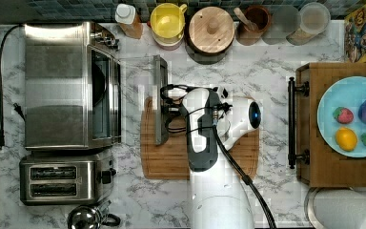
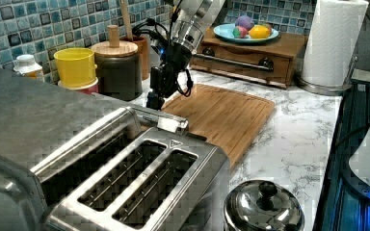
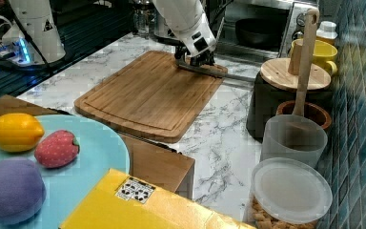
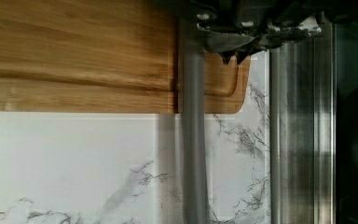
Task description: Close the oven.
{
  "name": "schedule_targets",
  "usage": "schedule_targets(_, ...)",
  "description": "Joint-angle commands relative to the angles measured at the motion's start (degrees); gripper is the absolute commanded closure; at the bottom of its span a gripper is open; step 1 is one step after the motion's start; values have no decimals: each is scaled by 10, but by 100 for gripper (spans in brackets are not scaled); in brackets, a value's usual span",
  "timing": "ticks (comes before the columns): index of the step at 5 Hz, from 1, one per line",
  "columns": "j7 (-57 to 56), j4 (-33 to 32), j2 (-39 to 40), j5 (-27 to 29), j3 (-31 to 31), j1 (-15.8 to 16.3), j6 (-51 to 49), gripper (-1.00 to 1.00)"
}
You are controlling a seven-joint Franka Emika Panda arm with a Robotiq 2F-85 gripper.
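The oven (image 1: pixel 62 86) is a big steel box at the top view's left. Its glass door (image 1: pixel 138 90) lies swung down flat over the counter. The long bar handle (image 1: pixel 160 105) runs along the door's outer edge, above the edge of the cutting board (image 1: pixel 171 157). My gripper (image 1: pixel 166 112) is right at this handle, about mid-length, reaching down from the white arm. In the right view the gripper (image 3: pixel 195 61) sits on the handle (image 3: pixel 228 75). The wrist view shows the gripper (image 4: pixel 233 56) shut, tips together beside the handle (image 4: pixel 193 154), nothing between them.
A two-slot toaster (image 1: pixel 62 180) stands beside the oven, with a steel pot lid (image 2: pixel 262 207) near it. A yellow container (image 1: pixel 167 21), a wooden-lidded jar (image 1: pixel 211 31) and canisters line the tiled wall. A wooden drawer box (image 1: pixel 310 119) carries a plate of toy fruit.
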Motion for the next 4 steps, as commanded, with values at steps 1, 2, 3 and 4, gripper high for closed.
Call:
schedule_targets(1, 22, 121, 13, -1, 31, 15, -106, 100)
schedule_targets(2, 24, 109, -11, 9, 45, 35, -95, 100)
schedule_targets(3, 31, 95, -38, 18, 60, 59, -70, 100)
schedule_targets(4, 78, 92, -65, -3, 69, 90, -36, 100)
